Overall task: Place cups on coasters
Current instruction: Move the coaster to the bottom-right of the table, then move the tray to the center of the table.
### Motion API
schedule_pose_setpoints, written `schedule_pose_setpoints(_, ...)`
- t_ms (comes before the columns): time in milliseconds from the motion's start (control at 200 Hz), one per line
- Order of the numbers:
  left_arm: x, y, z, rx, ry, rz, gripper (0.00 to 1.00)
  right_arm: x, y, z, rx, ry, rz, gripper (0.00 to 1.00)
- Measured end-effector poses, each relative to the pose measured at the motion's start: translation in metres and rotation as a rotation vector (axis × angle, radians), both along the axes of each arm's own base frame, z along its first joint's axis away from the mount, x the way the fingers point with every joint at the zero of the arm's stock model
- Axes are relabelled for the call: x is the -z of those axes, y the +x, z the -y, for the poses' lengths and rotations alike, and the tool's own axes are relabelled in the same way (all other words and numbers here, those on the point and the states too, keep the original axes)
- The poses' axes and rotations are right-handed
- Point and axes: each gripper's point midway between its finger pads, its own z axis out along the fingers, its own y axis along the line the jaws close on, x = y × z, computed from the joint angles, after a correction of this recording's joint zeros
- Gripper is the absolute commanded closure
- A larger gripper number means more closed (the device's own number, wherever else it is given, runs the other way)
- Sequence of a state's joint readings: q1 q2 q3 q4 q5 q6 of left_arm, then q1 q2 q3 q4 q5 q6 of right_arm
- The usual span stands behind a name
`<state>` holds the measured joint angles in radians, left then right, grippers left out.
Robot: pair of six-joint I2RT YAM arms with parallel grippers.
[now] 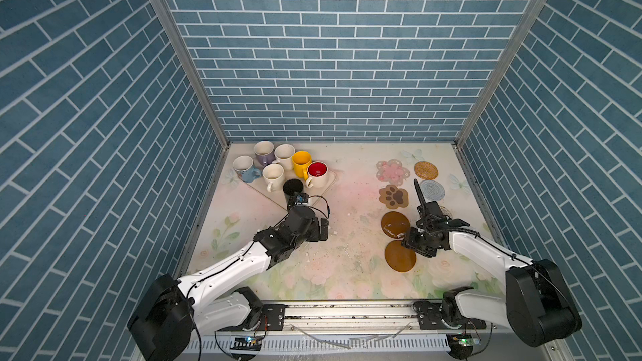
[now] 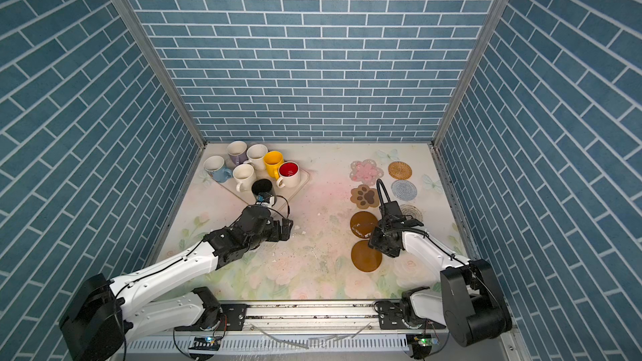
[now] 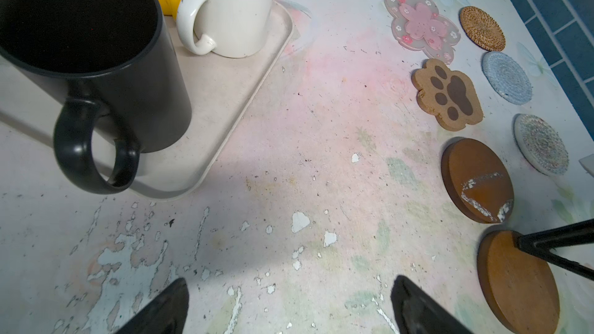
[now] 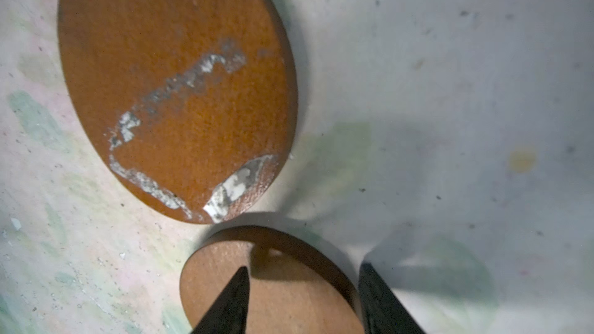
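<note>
Cups: all seven stand upright in a tight bunch at the far left of the surface point(image 1: 347, 237), and none is on a coaster. From far to near they are the lavender cup point(image 1: 263, 154) and a cream cup point(image 1: 284, 156), then the blue cup point(image 1: 245, 168), a second cream cup point(image 1: 273, 175), the yellow cup point(image 1: 301, 163) and the red-lined cup point(image 1: 317, 173). The black cup point(image 1: 293, 187) is nearest. The black and red-lined cups sit on a cream tray point(image 3: 225, 97).

The coasters lie bare at the right. The flower point(image 1: 392, 171) and rattan point(image 1: 425, 170) ones are farthest. Next come the paw point(image 1: 393, 196) and blue woven point(image 1: 431, 190) ones. The spiral one point(image 3: 540, 144) is largely hidden by the right arm in both top views. A scuffed brown disc point(image 1: 395, 224) comes next, and a plain brown disc point(image 1: 400, 256) is nearest.

The left end effector point(image 3: 289, 284) is released, its jaws wide and empty over bare surface just near of the tray. The black cup's handle is turned toward it.

The right end effector point(image 4: 303, 266) is at the plain disc. Its jaws are partly apart, one finger over the disc's top and the other just outside its rim. It is not grasping the disc.
</note>
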<state>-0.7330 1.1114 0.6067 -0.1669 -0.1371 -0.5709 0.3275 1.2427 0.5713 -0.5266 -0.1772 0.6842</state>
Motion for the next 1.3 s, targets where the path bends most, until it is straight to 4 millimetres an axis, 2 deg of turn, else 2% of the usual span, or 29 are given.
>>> schedule_pose_setpoints(90,0.000,0.000,0.000,0.000,0.000,0.000,0.01,-0.003,-0.006,0.005,0.004,-0.020,-0.013,0.40)
schedule_pose_setpoints(180,0.000,0.000,0.000,0.000,0.002,-0.001,0.01,-0.015,-0.003,0.005,0.005,-0.024,0.000,0.39)
schedule_pose_setpoints(410,-0.009,0.002,-0.003,0.004,0.039,0.006,0.01,-0.074,0.035,-0.008,-0.045,0.012,0.152,0.34)
schedule_pose_setpoints(575,-0.036,0.007,-0.005,0.009,0.068,0.049,0.01,-0.121,0.061,-0.017,-0.106,0.023,0.291,0.30)
schedule_pose_setpoints(715,-0.066,0.013,-0.014,-0.015,0.088,0.093,0.01,-0.144,0.074,-0.022,-0.146,0.031,0.370,0.31)
schedule_pose_setpoints(870,-0.090,0.020,-0.032,-0.068,0.117,0.124,0.01,-0.158,0.087,-0.035,-0.189,0.039,0.422,0.33)
schedule_pose_setpoints(965,-0.098,0.021,-0.045,-0.098,0.125,0.130,0.04,-0.165,0.095,-0.048,-0.225,0.037,0.441,0.36)
schedule_pose_setpoints(1165,-0.096,0.026,-0.073,-0.165,0.130,0.102,0.32,-0.173,0.107,-0.082,-0.316,0.038,0.496,0.44)
schedule_pose_setpoints(1300,-0.090,0.028,-0.085,-0.200,0.138,0.081,0.39,-0.164,0.113,-0.102,-0.355,0.036,0.502,0.45)
